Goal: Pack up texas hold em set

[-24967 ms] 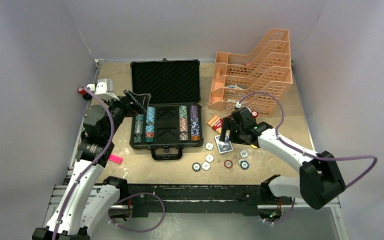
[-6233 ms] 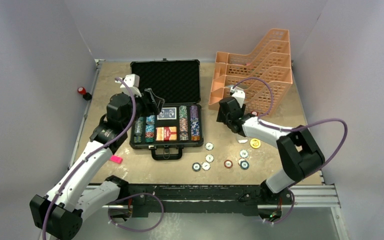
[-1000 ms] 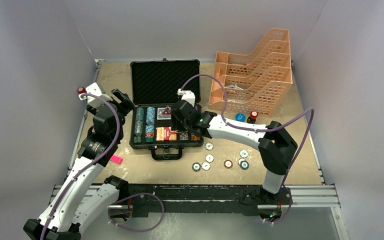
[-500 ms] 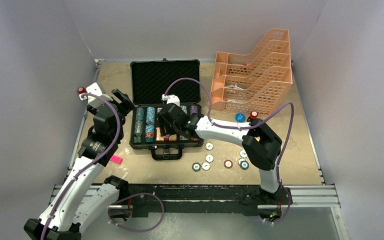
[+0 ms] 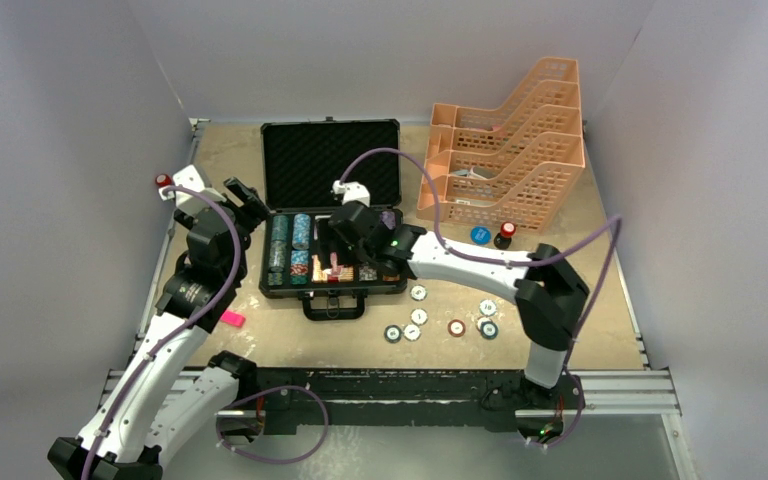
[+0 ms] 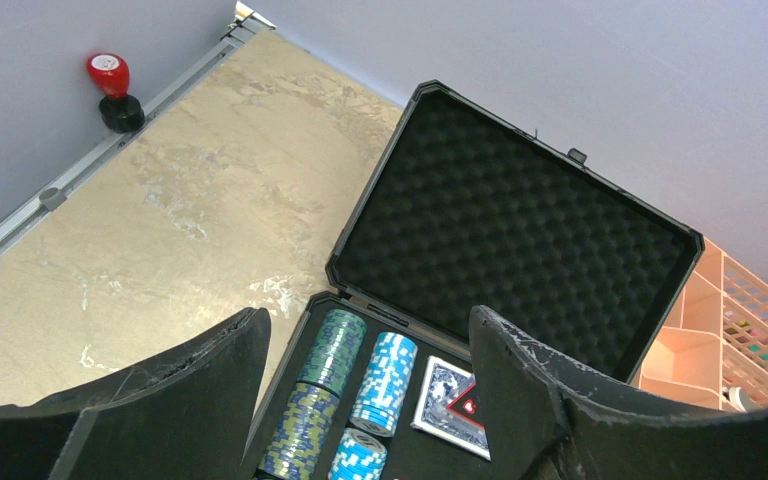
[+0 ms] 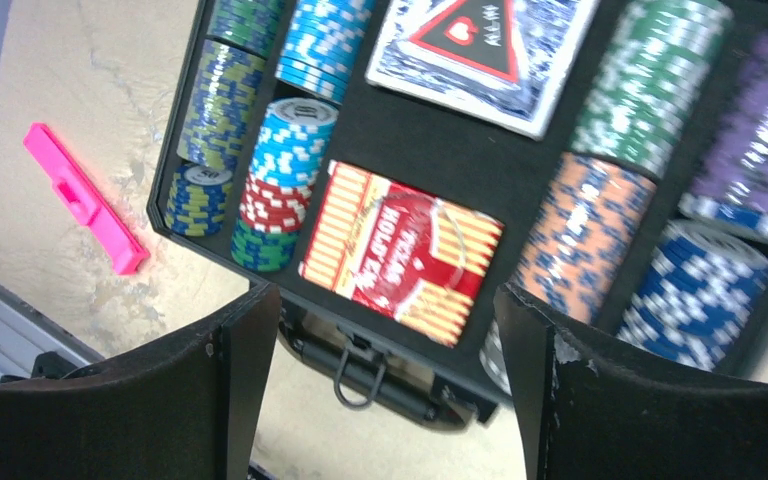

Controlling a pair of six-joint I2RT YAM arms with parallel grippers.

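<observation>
The black briefcase (image 5: 330, 160) lies open mid-table, its foam lid (image 6: 510, 220) laid back. Its tray holds rows of poker chips (image 7: 650, 90), a blue card deck (image 7: 480, 50) and a red card deck (image 7: 400, 253) with a faint round outline on top. My right gripper (image 5: 338, 252) hovers open over the tray's front, above the red deck and the case handle (image 7: 360, 360), with nothing between its fingers. My left gripper (image 5: 245, 205) hangs open beside the case's left edge, above the green and blue chips (image 6: 332, 345). Several loose chips and dealer buttons (image 5: 418, 292) lie on the table in front.
The peach tray rack (image 5: 505, 150) stands at the back right, with a blue disc (image 5: 479, 235) and a red knob (image 5: 506, 230) in front of it. A pink marker (image 5: 230, 319) lies left of the case. Another red knob (image 6: 108, 70) sits at the far left edge.
My right gripper moved left over the case tray, then back a little, and its jaws closed a little. The left arm moved left and a little down.
</observation>
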